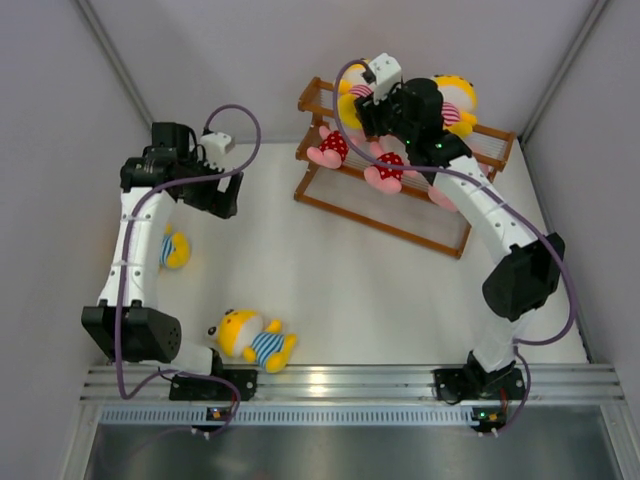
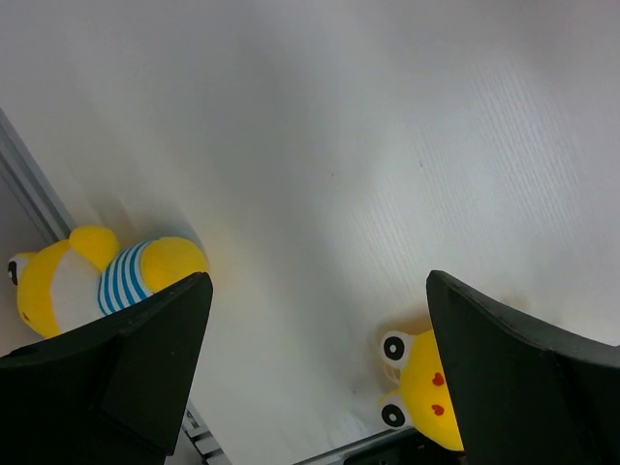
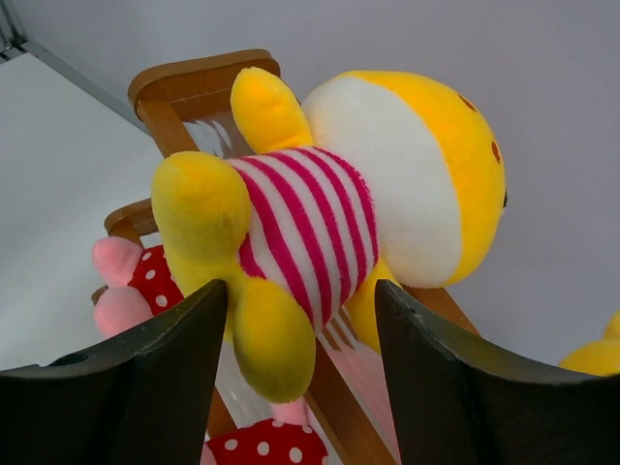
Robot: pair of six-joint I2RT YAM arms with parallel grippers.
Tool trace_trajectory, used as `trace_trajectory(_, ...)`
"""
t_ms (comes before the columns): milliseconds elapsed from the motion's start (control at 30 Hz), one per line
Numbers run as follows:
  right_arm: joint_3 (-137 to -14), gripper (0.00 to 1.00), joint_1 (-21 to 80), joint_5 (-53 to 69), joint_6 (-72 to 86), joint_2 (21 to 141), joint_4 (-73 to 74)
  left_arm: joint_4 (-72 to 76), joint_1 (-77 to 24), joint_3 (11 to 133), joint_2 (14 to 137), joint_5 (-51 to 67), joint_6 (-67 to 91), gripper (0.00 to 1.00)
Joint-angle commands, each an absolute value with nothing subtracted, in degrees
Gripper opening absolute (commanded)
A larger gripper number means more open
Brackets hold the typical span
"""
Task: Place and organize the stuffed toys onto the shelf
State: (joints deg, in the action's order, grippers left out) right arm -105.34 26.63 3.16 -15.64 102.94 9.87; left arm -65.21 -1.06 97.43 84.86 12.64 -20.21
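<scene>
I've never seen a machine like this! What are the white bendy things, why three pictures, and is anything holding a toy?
Those are two robot arms bolted to a white table, each ending in a two-fingered claw. One picture looks down from above; the others come from cameras on the wrists, so the black shapes are claw fingers. The left claw is open and empty above two yellow dolls lying on the table. The right claw is open at the wooden shelf, around a leg of the pink-striped doll resting on top, seemingly not squeezing it. Pink dotted dolls sit lower.
</scene>
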Motion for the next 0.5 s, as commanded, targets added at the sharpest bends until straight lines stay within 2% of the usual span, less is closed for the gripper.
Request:
trace_trajectory(0,-104.77,0.63,26.98,2.2,-16.61,98.0,10.54,-68.9,-0.97,92.74,83.85,13.36,-24.07,0.98)
trace_trajectory(200,-105.73,0.77,27.07,3.69,-17.84,96.16,12.21,-74.26,-0.97,79.91,82.88,9.41,-30.04,0.98)
trace_trajectory(467,-106.52,0.82,27.68,4.83,-17.93,93.17,14.06,-78.91,-0.97,70.76,81.21,8.51,-35.94,0.97)
